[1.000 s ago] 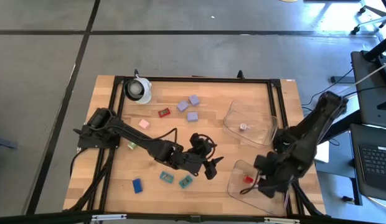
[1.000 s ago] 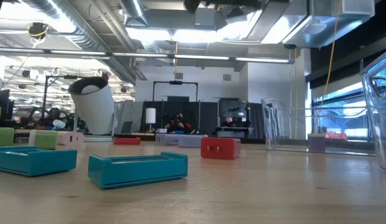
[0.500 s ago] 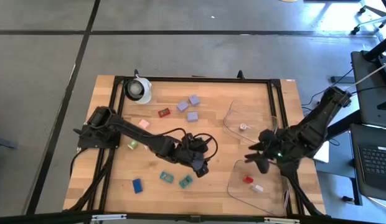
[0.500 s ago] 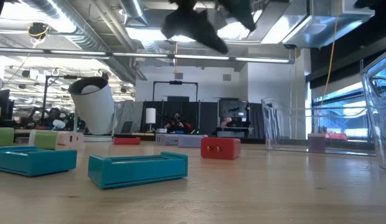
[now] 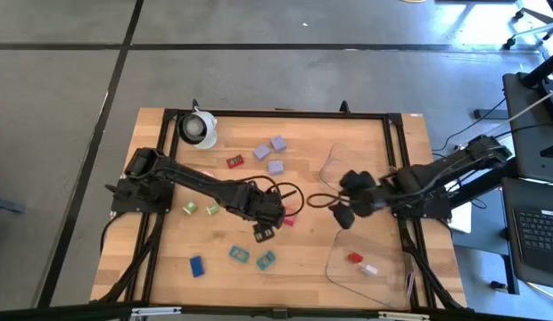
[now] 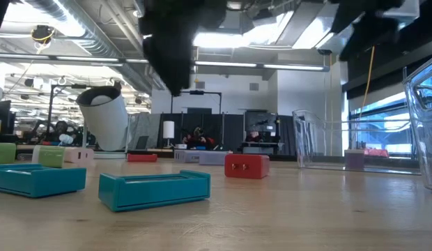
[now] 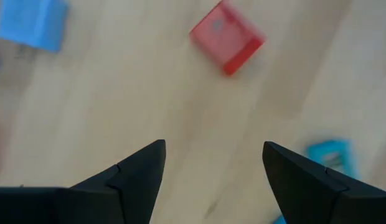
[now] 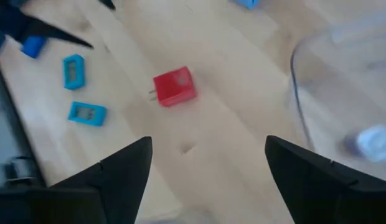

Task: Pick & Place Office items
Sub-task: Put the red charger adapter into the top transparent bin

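Observation:
Small office items lie scattered on the wooden table: a red block (image 5: 290, 219), two teal pieces (image 5: 238, 254) (image 5: 266, 259), a blue one (image 5: 197, 266), green ones (image 5: 189, 208), another red one (image 5: 235, 161) and lavender blocks (image 5: 275, 167). My left gripper (image 5: 263, 232) hangs open over bare wood just left of the red block (image 7: 227, 37), pointing steeply down. My right gripper (image 5: 334, 212) stands open above the table just right of the same red block (image 8: 174, 86), touching nothing. In the low view both show only as dark blurs overhead.
A clear tray (image 5: 352, 174) stands at the right, far side. A second clear tray (image 5: 383, 245) near the front holds a red piece (image 5: 355, 258) and a pale piece (image 5: 369, 268). A white open container stands at the far left corner. A black frame (image 5: 276, 114) edges the table.
My right gripper has swung from over the near tray toward the table's middle, left and far. A pale piece now shows in that tray beside the red one. My left gripper has moved toward the table's left and tipped from slanting to pointing steeply down.

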{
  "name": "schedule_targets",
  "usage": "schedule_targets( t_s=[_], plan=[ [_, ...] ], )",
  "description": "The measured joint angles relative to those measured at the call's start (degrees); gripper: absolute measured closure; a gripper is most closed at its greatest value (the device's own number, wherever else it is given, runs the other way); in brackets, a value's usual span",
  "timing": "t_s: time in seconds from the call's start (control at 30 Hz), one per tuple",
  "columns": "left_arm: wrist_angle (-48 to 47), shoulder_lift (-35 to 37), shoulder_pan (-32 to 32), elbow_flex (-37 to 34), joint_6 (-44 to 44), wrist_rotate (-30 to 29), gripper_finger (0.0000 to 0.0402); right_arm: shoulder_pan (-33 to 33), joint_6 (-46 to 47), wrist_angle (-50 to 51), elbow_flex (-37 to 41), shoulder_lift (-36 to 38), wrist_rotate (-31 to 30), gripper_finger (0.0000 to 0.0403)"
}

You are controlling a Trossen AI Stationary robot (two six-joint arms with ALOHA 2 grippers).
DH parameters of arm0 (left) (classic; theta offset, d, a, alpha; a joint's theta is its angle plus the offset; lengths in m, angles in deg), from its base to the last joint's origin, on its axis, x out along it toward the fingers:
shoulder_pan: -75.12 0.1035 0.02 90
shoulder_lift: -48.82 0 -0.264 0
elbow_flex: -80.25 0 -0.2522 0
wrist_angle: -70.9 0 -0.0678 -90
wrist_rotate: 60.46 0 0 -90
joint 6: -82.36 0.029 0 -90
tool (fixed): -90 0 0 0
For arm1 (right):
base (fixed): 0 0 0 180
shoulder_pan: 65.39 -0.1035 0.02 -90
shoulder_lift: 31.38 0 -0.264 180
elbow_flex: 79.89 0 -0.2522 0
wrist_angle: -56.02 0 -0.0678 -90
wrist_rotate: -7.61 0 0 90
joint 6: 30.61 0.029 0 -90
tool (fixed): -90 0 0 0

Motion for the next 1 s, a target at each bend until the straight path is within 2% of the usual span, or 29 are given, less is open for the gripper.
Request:
schedule_targets(
  t_s=[0.13,0.3,0.37,0.63,0.8,1.0],
  plan=[
    [-8.62,0.0,0.01,0.0,1.77,-0.84,0.0137,4.06,-7.68,-3.76,0.0,-3.22,3.07,0.0093],
    [-20.86,1.06,-0.28,-0.02,1.79,-3.06,0.0146,9.38,-3.48,-7.9,0.0,-7.98,9.71,0.0094],
    [-23.65,2.28,-0.74,-0.04,2.3,-4.87,0.0154,10.71,-4.57,-9.88,0.0,-10.31,11.31,0.0094],
    [-27.57,11.82,-1.33,-0.11,3.05,-10.5,0.0181,14.36,-9.25,-22.48,-0.02,-18.68,17.43,0.009],
    [-29.29,19.11,-1.22,-0.13,0.93,-15.06,0.0182,16.08,-9.98,-29.67,-0.02,-23.97,21.62,0.0062],
    [-29.82,26.72,-1.22,-0.11,-1.32,-19.65,0.0183,16.35,-16.72,-36.16,-0.02,-29.82,21.83,0.0034]
  ],
)
